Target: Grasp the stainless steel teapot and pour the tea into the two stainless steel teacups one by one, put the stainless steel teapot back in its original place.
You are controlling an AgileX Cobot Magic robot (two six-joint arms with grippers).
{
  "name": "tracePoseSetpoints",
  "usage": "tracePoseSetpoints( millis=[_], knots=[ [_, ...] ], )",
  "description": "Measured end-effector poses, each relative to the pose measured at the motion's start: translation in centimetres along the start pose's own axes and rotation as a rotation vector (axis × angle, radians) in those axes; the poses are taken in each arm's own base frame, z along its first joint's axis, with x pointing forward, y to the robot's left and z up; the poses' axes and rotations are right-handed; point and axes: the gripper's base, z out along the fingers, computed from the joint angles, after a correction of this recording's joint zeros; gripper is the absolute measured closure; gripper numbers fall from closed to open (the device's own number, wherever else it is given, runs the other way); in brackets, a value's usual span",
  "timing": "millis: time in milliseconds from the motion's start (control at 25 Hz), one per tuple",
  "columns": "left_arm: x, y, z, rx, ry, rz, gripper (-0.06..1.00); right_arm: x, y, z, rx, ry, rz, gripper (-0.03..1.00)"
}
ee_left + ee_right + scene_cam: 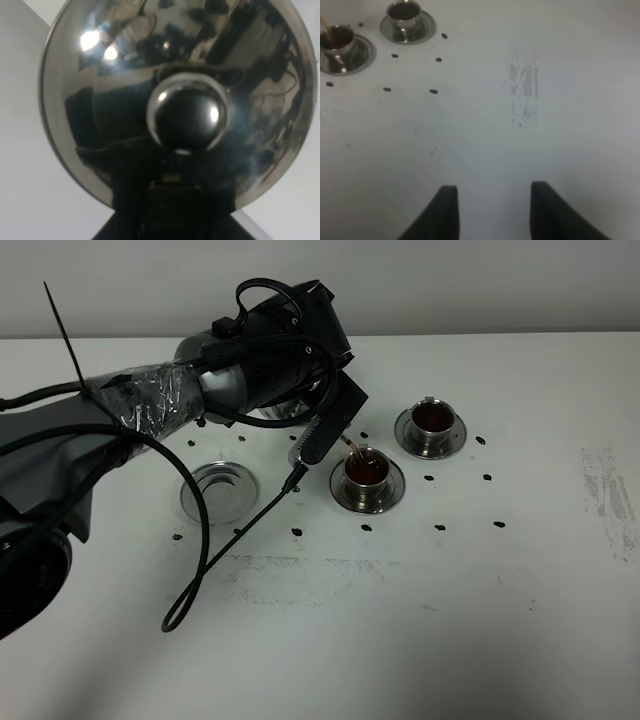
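Observation:
The stainless steel teapot (187, 75) fills the left wrist view, with its domed lid and round knob (187, 117) facing the camera. My left gripper (169, 197) is shut on it from behind, at the dark base of that view. From above, my left arm (250, 370) hides most of the pot, which is tipped. A thin brown stream (354, 448) falls into the near teacup (367, 480). The far teacup (431, 428) holds dark tea. The round steel tray (218, 490) lies bare to the left. My right gripper (492, 190) is open and empty over bare table.
Small black marks (440, 527) dot the white table around the saucers. A loose black cable (205, 570) hangs from my left arm and loops over the table in front of the tray. A scuffed patch (524, 92) marks the surface right of the cups.

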Motion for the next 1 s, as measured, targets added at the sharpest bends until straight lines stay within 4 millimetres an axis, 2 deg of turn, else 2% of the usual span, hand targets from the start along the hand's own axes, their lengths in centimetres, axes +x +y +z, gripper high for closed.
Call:
tracePoseSetpoints(
  millis=[1000],
  knots=[
    [-0.12,0.15,-0.20,-0.012,0.014,0.012,0.77,0.00,0.00,0.00,0.000,0.000,0.000,0.64]
  ],
)
